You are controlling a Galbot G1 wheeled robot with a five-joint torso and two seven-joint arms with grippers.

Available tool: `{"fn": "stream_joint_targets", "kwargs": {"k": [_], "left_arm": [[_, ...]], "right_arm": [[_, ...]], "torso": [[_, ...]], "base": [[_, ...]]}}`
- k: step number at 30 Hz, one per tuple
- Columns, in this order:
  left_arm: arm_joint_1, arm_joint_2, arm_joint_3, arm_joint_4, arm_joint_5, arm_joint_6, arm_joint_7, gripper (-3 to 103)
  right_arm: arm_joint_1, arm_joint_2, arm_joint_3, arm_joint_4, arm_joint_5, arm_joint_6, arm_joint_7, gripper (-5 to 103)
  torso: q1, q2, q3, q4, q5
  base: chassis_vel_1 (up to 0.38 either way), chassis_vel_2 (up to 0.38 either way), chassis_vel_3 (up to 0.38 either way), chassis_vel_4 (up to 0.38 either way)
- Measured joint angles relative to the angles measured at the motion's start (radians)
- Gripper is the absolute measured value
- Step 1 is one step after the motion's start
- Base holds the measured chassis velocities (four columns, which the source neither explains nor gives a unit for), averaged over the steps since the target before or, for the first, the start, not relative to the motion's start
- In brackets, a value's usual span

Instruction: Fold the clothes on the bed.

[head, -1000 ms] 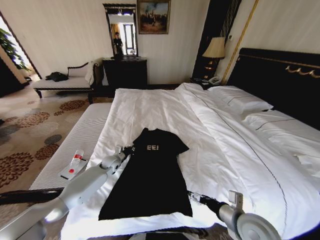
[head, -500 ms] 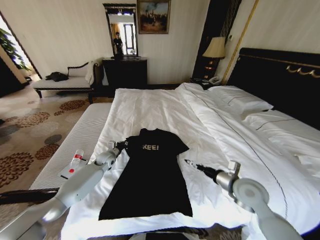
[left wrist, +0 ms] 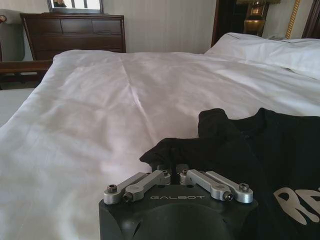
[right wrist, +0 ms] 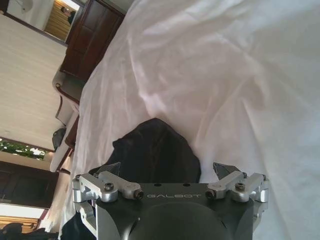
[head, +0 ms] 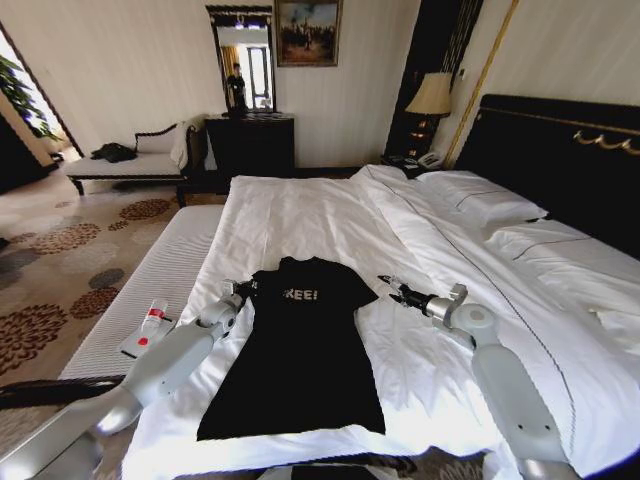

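your left gripper (left wrist: 174,170) pinching the t-shirt (head: 300,350) sleeve on the bed (head: 300,215), your right gripper (head: 389,287) hovering wide beside the other sleeve

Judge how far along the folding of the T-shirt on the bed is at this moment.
Done: the T-shirt lies flat on the bed. In hand: the left gripper is shut on its left sleeve; the right gripper, open, hangs beside the right sleeve. Left: no fold shows yet.
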Motion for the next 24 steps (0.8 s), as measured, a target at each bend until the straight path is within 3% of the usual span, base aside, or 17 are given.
{"fn": "stream_joint_targets", "kwargs": {"k": [7,13,15,24], "left_arm": [[-0.013,-0.011,0.011,0.018,0.000,-0.001,-0.001,3],[-0.020,-0.012,0.021,0.020,-0.005,-0.001,-0.005,3],[-0.021,-0.011,0.023,0.020,-0.005,-0.001,-0.005,3],[-0.026,0.002,0.031,0.014,-0.011,-0.001,-0.006,3]], "right_arm": [[0.041,0.042,-0.014,-0.093,-0.038,-0.001,-0.019,96],[0.100,0.059,-0.022,-0.165,-0.052,-0.001,-0.030,82],[0.105,0.060,-0.024,-0.174,-0.055,-0.001,-0.031,82],[0.085,0.086,-0.033,-0.184,-0.096,-0.002,-0.040,43]], "torso": [[0.000,0.000,0.000,0.0003,-0.0001],[0.000,0.000,0.000,0.0004,-0.0002],[0.000,0.000,0.000,0.0004,-0.0002],[0.000,0.000,0.000,0.0003,-0.0002]], "base": [[0.000,0.000,0.000,0.000],[0.000,0.000,0.000,0.000],[0.000,0.000,0.000,0.000],[0.000,0.000,0.000,0.000]]}}
